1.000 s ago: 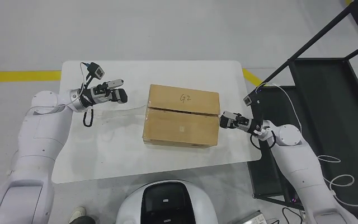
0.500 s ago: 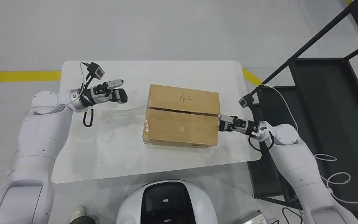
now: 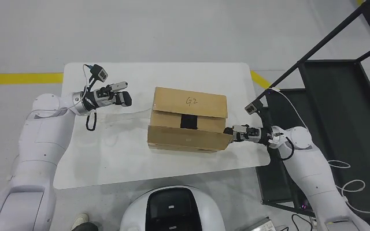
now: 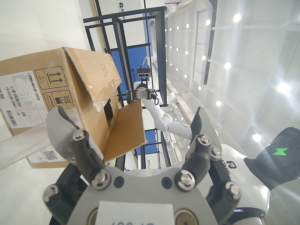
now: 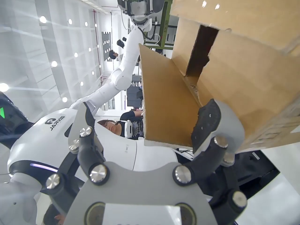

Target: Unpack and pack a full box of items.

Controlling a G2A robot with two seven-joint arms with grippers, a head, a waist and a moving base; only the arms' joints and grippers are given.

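A brown cardboard box [image 3: 188, 118] stands mid-table, marked by hand on its far top flap. Its near flap [image 3: 185, 137] is raised, and a dark gap [image 3: 188, 122] shows between the two flaps. My right gripper [image 3: 232, 131] is at the right end of that near flap. In the right wrist view it [image 5: 146, 108] is open, the flap's [image 5: 164, 108] edge lies between its fingers, and the padded finger [image 5: 207, 122] rests against the flap. My left gripper [image 3: 124, 98] hovers open to the left of the box [image 4: 58, 83], apart from it and holding nothing [image 4: 127, 113].
The white table [image 3: 115, 150] has free room left of and in front of the box. A black metal rack [image 3: 324, 75] stands just off the table's right edge, close behind the right arm. A yellow floor line [image 3: 29, 77] runs at the left.
My right gripper has shifted toward the table's front at the box's right end, and the near flap has come up, opening a dark gap. The left arm has kept still.
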